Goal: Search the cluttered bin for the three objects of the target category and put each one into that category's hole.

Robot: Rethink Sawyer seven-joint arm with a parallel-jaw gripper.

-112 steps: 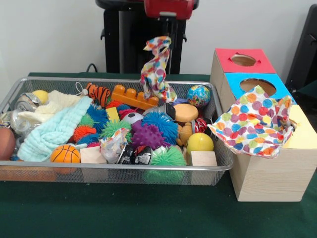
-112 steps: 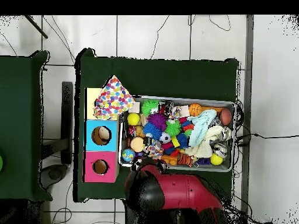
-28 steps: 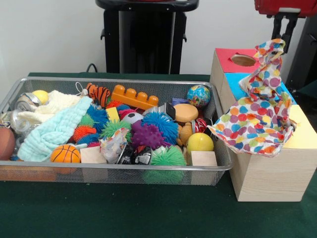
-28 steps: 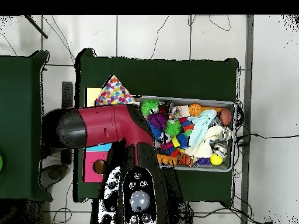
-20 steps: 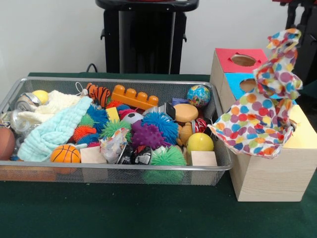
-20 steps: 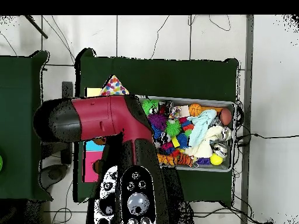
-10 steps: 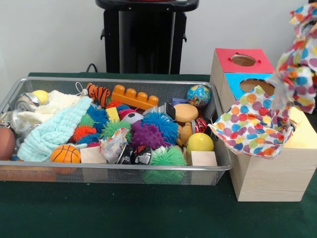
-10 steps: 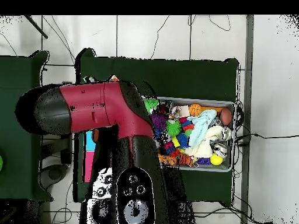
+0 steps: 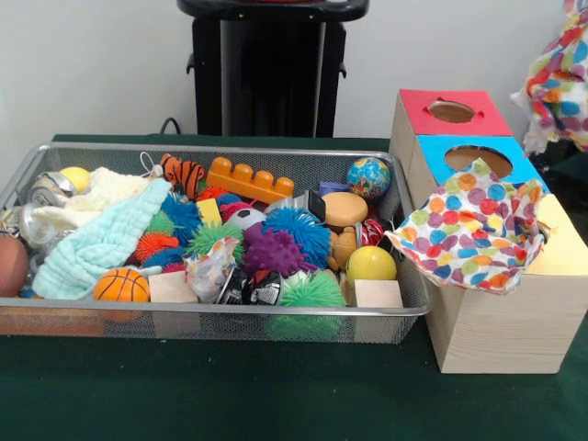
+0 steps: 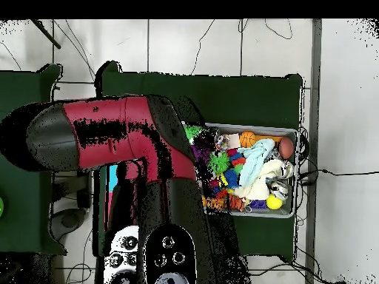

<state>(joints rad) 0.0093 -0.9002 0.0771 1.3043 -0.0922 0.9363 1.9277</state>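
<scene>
**Spotty cloth up at the edge, second one draped on the box**

So the wire mesh bin (image 9: pixel 28 170) sits on the dark green surface (image 9: pixel 230 395), crammed with stuff; a pale mint knitted cloth (image 9: pixel 101 239) lies across the left part, next to a cream cloth (image 9: pixel 96 193); an orange mini basketball (image 9: pixel 121 285) sits at the front wall, with plain wooden blocks (image 9: pixel 377 294) along that same front side; in the middle there's a blue spiky ball (image 9: pixel 296 230), a purple knobbly ball (image 9: pixel 273 253) and a green spiky ball (image 9: pixel 312 289); a yellow smooth ball (image 9: pixel 371 264) is near the right end; an orange toy brick (image 9: pixel 248 181) and an orange striped tiger toy (image 9: pixel 184 173) are toward the back; a small globe ball (image 9: pixel 368 176) rests in the back right corner.

Just to the right of the bin stands the wooden box with coloured top panels (image 9: pixel 496 331); the red panel has a round hole (image 9: pixel 451 111), the blue panel has a bigger hole (image 9: pixel 480 158), and the yellow panel is mostly covered by a white cloth with multicoloured dots (image 9: pixel 469 234) that droops over the box's left side, touching the bin's rim.

A second dotted cloth (image 9: pixel 559 87) hangs at the top right edge of the front view, above and behind the box, clear of it; whatever holds it is cut off by the frame.

From overhead, the big red and black arm (image 10: pixel 111 140) covers the box and the bin's left end; the jaws are hidden under it, so I can't tell whether they're apart or together.
</scene>
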